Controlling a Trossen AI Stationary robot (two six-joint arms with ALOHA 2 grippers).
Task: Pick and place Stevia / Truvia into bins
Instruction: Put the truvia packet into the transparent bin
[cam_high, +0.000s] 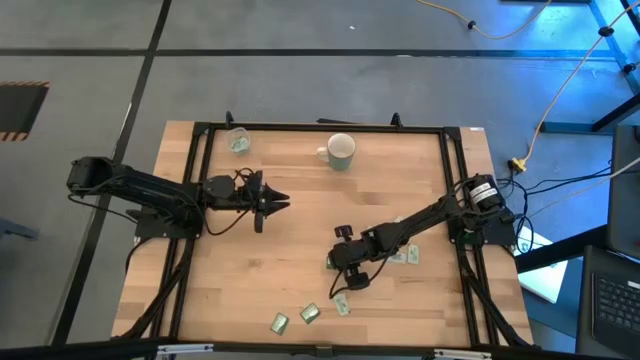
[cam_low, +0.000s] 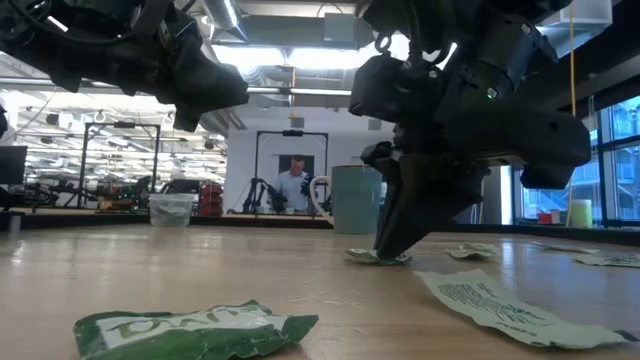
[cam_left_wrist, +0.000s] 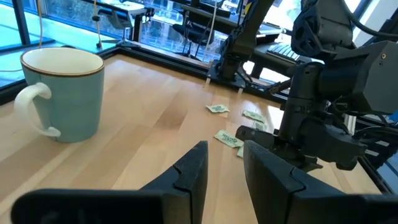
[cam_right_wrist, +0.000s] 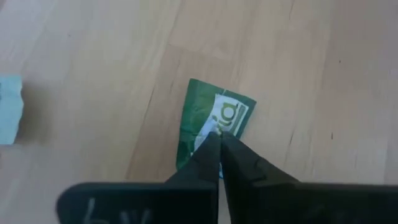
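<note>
Sachets of Stevia / Truvia lie scattered on the wooden bench: several near the front edge and a few to the right, close to the right arm. One green-and-white sachet lies flat on the bench directly under the right pincer. The right pincer points down at the bench, right of centre, with its fingertips pressed together on the sachet's middle; the sachet rests on the wood, creased where the tips meet it. In the low view the same pincer stands on that sachet, and another green sachet lies close to the camera.

The mug stands upright at the far edge, near the centre. The clear cup stands at the far left and holds sachets.

The left pincer hangs above the bench, left of centre, fingers slightly spread and gripping nothing.
</note>
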